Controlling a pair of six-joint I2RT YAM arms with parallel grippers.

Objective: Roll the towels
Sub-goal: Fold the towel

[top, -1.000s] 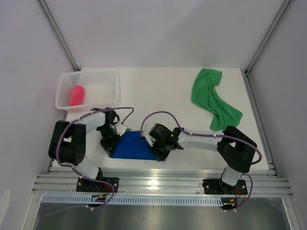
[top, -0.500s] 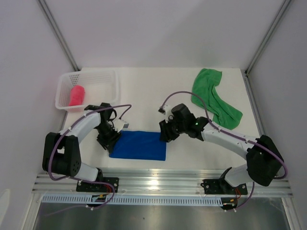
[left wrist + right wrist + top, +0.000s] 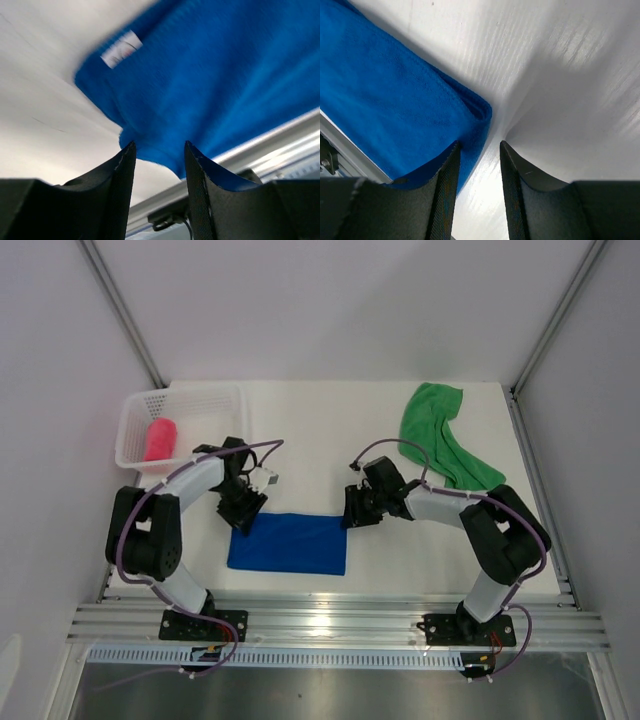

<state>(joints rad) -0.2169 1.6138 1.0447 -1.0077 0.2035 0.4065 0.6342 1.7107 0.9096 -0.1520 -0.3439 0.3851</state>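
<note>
The royal blue towel (image 3: 288,543) lies folded flat near the table's front edge; it also shows in the left wrist view (image 3: 215,75) and the right wrist view (image 3: 385,105). My left gripper (image 3: 243,515) is open and empty at its far left corner. My right gripper (image 3: 354,514) is open and empty at its far right corner. In the left wrist view the gripper (image 3: 160,150) hangs over the towel's edge. In the right wrist view the gripper (image 3: 480,150) is beside the folded corner. The green towel (image 3: 441,445) lies crumpled at the far right. The pink-red towel (image 3: 160,439) lies rolled in the basket.
A white mesh basket (image 3: 186,399) stands at the far left of the table. Metal rails (image 3: 330,625) run along the front edge below the blue towel. Grey walls close in the sides and back.
The blue towel is still a flat folded rectangle. Both grippers have let go and drawn back to its far corners.
</note>
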